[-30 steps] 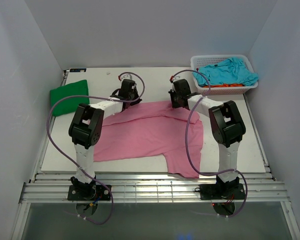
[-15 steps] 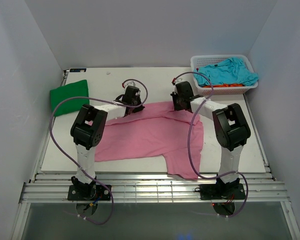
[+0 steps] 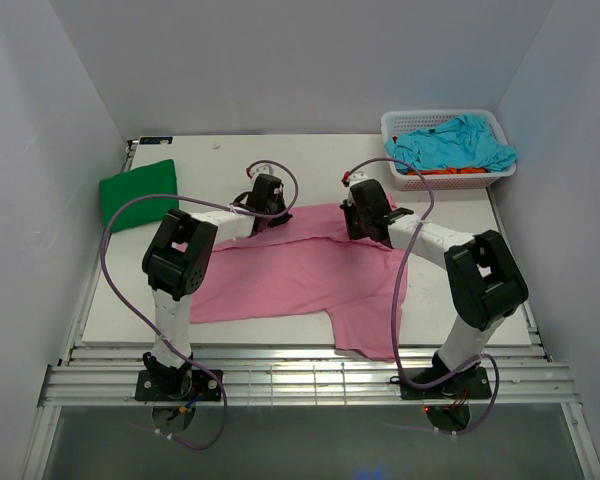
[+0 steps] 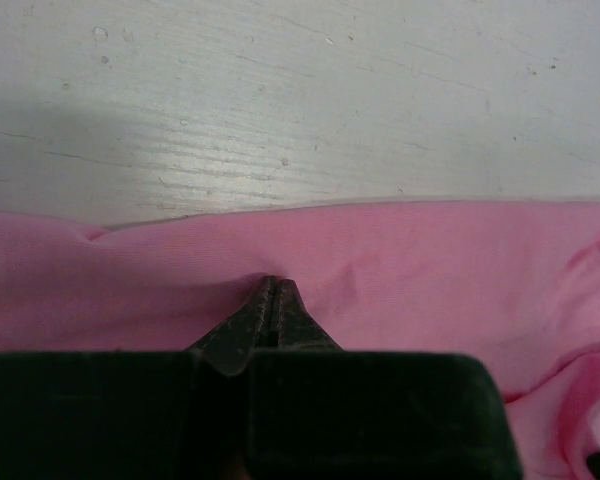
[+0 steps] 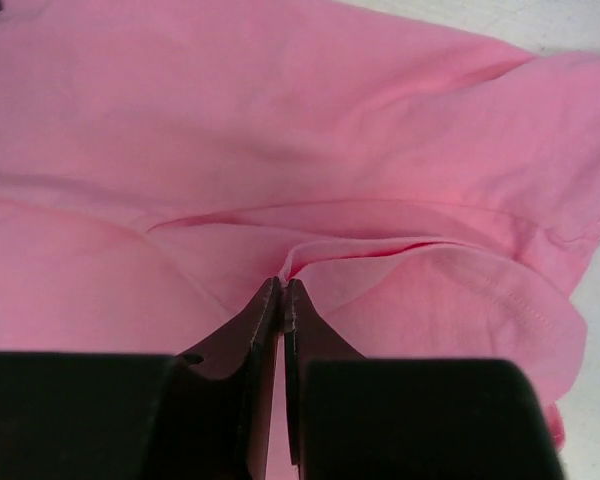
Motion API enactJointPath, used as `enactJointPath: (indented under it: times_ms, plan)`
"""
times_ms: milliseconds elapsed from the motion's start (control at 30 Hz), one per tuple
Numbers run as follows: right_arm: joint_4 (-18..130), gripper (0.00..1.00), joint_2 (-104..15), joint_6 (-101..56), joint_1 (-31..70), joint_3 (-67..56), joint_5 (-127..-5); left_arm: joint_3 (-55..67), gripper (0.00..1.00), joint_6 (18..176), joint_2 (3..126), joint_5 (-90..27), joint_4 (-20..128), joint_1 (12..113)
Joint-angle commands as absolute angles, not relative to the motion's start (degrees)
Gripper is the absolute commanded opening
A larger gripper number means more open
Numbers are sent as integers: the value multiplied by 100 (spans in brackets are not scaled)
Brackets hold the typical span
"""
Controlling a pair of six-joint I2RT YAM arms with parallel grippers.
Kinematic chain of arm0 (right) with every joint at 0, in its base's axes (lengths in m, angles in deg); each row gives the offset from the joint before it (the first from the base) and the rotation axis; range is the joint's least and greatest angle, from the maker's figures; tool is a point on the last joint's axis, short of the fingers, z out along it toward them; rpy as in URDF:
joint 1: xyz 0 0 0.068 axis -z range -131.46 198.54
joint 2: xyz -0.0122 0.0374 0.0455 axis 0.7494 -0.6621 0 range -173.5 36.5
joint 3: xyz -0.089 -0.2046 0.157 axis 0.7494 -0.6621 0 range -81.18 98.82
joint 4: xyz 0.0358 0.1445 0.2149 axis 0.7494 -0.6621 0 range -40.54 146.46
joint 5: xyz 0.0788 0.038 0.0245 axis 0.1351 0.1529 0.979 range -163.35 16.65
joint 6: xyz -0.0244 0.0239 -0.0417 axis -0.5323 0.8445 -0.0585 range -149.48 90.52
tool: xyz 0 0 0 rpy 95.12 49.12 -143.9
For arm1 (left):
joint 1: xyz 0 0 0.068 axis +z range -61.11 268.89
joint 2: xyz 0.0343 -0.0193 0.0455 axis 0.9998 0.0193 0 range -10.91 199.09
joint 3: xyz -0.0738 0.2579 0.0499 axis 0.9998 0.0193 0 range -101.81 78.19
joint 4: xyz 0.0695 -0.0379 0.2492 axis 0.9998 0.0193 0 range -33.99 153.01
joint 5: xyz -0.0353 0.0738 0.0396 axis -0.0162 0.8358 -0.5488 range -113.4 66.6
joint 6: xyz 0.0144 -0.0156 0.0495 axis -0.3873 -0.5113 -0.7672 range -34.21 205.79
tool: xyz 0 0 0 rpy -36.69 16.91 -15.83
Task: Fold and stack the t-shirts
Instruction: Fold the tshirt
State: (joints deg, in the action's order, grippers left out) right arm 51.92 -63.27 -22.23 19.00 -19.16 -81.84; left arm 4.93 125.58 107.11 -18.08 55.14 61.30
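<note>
Pink t-shirt (image 3: 280,270): soft matte cloth, creased, spread irregularly across the middle of the table (image 3: 120,285). Left gripper (image 4: 270,292) and right gripper (image 5: 282,290) reach low over its far edge, jaws closed, each pinching a pucker of pink cloth. Since a second ago, the right elbow has swung rightward and nearer.

From above, each wrist hides the fingertips of the left gripper (image 4: 271,286) and right gripper (image 5: 283,288). Orange shirt (image 3: 450,171), just a sliver under the turquoise shirt (image 3: 455,143) in the far-right basket (image 3: 400,122). Wrist views: pink shirt (image 4: 430,250) runs off the left edges, near cloth lost behind dark gripper bodies.
</note>
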Motion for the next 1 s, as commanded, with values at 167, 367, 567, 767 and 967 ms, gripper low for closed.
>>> enactJointPath:
  times_ms: [167, 367, 567, 767, 967]
  plan:
    - [5066, 8, -5518, -1849, 1312, -2563, -8504, 647, 0, 12526, 10467, -1760, 5644, 6068]
    - [4908, 8, -5122, -1550, 1005, -2923, -8644, 647, 0, 12482, 10414, -1742, 5662, 6068]
    - [4767, 8, -4858, -1295, 829, -3143, -8855, 656, 0, 12438, 10353, -1725, 5688, 6068]
    - [4653, 10, -4726, -1094, 706, -3354, -8917, 656, 0, 12402, 10291, -1699, 5715, 6059]
    - [4547, 53, -4499, -1031, 355, -3442, -9389, 629, 0, 12367, 10291, -1672, 5732, 6059]
